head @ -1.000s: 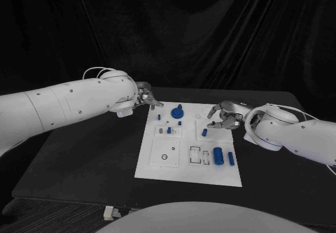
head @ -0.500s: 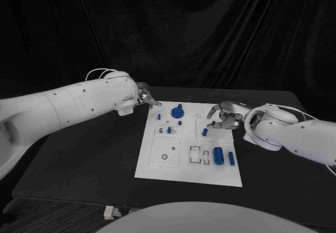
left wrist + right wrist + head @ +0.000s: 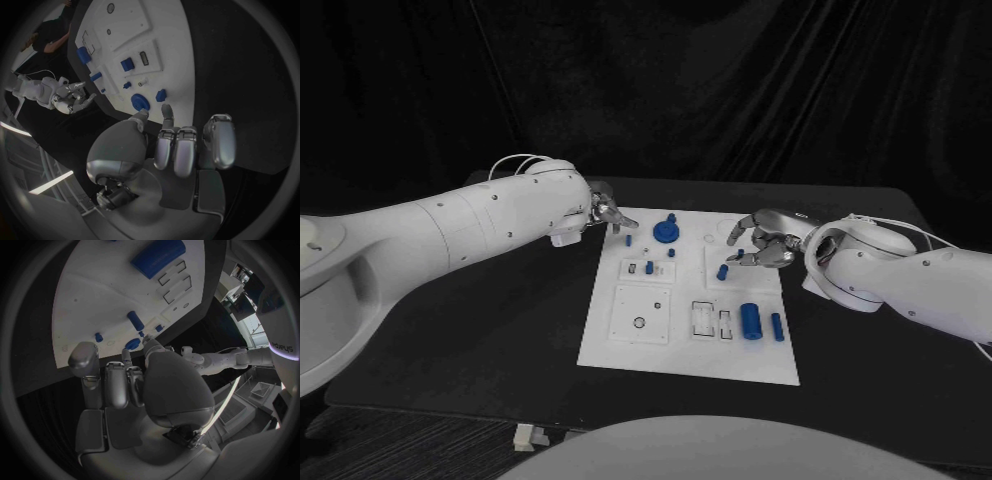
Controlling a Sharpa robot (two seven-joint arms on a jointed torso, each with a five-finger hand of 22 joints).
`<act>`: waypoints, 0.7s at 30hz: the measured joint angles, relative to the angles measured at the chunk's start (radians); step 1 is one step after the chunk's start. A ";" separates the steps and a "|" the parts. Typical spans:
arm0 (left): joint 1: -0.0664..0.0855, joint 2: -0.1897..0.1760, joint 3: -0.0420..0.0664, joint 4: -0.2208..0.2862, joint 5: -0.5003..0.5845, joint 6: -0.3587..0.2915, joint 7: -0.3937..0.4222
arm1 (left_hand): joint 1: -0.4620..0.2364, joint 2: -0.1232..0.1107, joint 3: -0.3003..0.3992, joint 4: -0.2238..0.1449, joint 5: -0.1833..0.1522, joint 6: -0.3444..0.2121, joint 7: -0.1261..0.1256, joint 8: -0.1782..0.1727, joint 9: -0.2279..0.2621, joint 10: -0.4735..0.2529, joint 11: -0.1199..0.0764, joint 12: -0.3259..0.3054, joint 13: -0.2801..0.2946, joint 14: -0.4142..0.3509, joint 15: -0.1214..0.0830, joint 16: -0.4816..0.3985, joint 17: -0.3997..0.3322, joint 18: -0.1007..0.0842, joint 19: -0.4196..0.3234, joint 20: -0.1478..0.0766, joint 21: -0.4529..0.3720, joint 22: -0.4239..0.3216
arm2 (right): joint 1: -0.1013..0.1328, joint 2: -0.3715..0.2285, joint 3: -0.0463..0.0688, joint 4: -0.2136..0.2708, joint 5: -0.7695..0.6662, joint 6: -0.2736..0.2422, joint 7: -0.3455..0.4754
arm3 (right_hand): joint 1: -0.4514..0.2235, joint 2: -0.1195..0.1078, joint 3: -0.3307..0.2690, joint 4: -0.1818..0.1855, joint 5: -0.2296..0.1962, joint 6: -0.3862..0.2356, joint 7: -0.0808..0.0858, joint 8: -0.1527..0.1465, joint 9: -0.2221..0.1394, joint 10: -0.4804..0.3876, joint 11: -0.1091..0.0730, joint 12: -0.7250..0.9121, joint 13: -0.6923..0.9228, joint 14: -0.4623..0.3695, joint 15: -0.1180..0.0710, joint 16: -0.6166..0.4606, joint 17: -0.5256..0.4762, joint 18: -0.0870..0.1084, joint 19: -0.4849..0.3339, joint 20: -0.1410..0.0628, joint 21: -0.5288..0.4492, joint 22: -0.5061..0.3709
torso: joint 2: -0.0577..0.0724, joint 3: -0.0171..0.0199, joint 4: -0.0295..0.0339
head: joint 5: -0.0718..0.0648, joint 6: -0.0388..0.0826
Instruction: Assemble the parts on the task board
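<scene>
Left silver hand [image 3: 603, 211] at white task board [image 3: 646, 345] far corner, fingers curled, grasping nothing. Right silver hand [image 3: 764, 240] likewise clenched, empty.

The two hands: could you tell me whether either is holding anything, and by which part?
Neither: the left hand and right hand hover over the task board holding nothing.

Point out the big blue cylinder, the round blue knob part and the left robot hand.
Big blue cylinder [image 3: 750, 321], head view, middle of its side.
Round blue knob part [image 3: 666, 233], head view, its round top face.
Left robot hand [image 3: 603, 213], head view, middle of the silver fingers.
</scene>
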 measured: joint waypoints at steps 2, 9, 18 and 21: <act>-0.005 0.005 0.000 -0.008 0.000 0.003 0.005 | -0.001 0.001 -0.002 0.000 0.000 -0.003 0.003 -0.006 -0.001 0.000 0.000 0.000 0.000 0.000 0.000 0.000 0.000 0.000 -0.003 0.003 -0.004 0.000 | 0.000 0.000 0.000 0.000 0.000 0.000 0.000 | 0.000 0.000 0.000 0.000 0.000 0.000 0.000 0.000 0.000 0.000 0.000 0.000 0.000 0.000 0.000 0.000 0.000 0.000 0.000 0.000 0.000 0.000 | 0.000 -0.0001 -0.0001 | 0.000 0.000; -0.017 0.019 0.000 -0.034 0.000 0.012 0.018 | 0.007 0.009 -0.007 -0.004 0.006 -0.012 0.005 -0.024 -0.012 0.000 0.006 0.000 0.000 0.000 0.007 0.000 0.000 0.000 -0.009 0.009 -0.011 0.000 | 0.000 0.000 0.000 0.001 0.000 0.000 0.001 | -0.001 0.002 0.000 0.000 0.000 0.000 0.000 0.000 0.000 0.000 0.000 0.000 0.000 0.000 0.000 0.000 0.000 0.000 0.000 0.000 0.000 0.000 | 0.000 0.0005 -0.0014 | -0.003 0.000; -0.030 0.027 0.000 -0.049 0.000 0.025 0.023 | 0.035 0.013 -0.010 -0.012 0.028 -0.016 0.009 -0.037 -0.019 0.002 0.010 0.000 0.000 -0.004 0.011 0.000 0.000 0.000 -0.016 0.009 -0.014 0.000 | 0.000 0.000 0.000 0.001 0.000 -0.001 0.002 | -0.004 0.004 0.000 0.000 0.000 0.000 0.000 0.000 -0.001 0.003 0.003 0.000 0.000 0.000 0.000 0.000 0.000 0.000 0.000 0.000 0.000 0.001 | 0.000 0.0022 -0.0008 | -0.005 0.000; -0.034 0.029 0.000 -0.052 0.000 0.029 0.023 | 0.040 0.018 -0.006 -0.019 0.037 -0.016 0.009 -0.044 -0.020 0.002 0.010 0.000 0.000 -0.003 0.011 0.000 0.000 0.000 -0.016 0.009 -0.016 0.000 | 0.000 0.000 0.000 0.000 0.000 -0.001 0.002 | -0.004 0.004 0.000 0.000 0.000 0.000 0.000 0.000 -0.001 0.003 0.003 0.000 0.000 0.000 0.000 0.000 0.000 0.000 0.000 0.000 0.000 0.001 | 0.000 0.0021 -0.0019 | -0.003 0.000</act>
